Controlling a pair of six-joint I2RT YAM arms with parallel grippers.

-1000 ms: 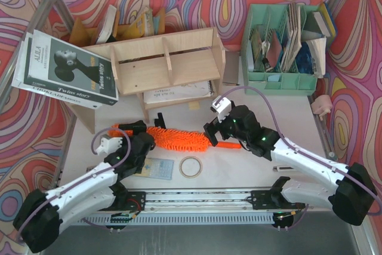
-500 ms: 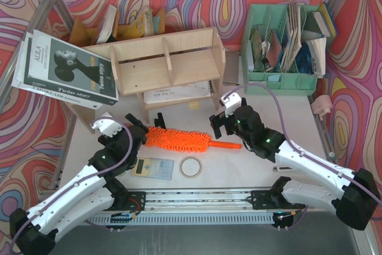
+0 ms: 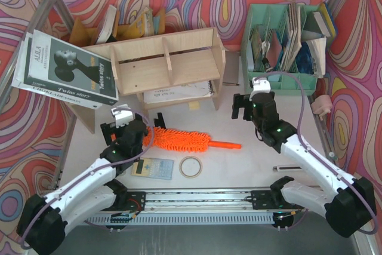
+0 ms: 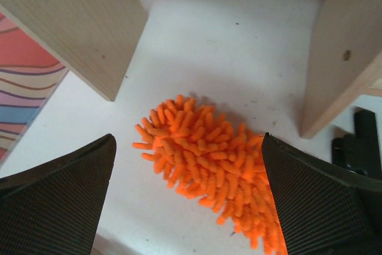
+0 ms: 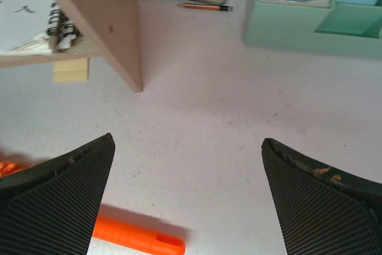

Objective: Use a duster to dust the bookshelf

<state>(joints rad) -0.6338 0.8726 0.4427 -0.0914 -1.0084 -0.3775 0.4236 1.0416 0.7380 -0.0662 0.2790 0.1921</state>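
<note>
The orange duster [image 3: 179,140] lies flat on the white table in front of the bookshelf [image 3: 164,64], fluffy head to the left and handle to the right. My left gripper [image 3: 130,126] is open and empty over the head's left tip. In the left wrist view the fluffy tip [image 4: 203,147] lies between the spread fingers of this gripper [image 4: 188,207], with shelf panels [image 4: 71,22] beyond. My right gripper [image 3: 250,107] is open and empty, above the table right of the shelf. In the right wrist view it [image 5: 188,201] has the handle end [image 5: 140,238] at lower left and the shelf's side panel [image 5: 101,16] above.
A mint-green organiser [image 3: 280,82] with books stands at the back right. A tape ring [image 3: 191,166] and a calculator [image 3: 153,168] lie near the front. A black object [image 3: 158,117] sits by the shelf foot. Large books [image 3: 65,70] lean at the left. A pencil [image 5: 203,6] lies beside the shelf.
The right gripper has left the duster's handle and moved back and to the right. The left gripper has moved toward the shelf. The duster still lies flat, in the same place.
</note>
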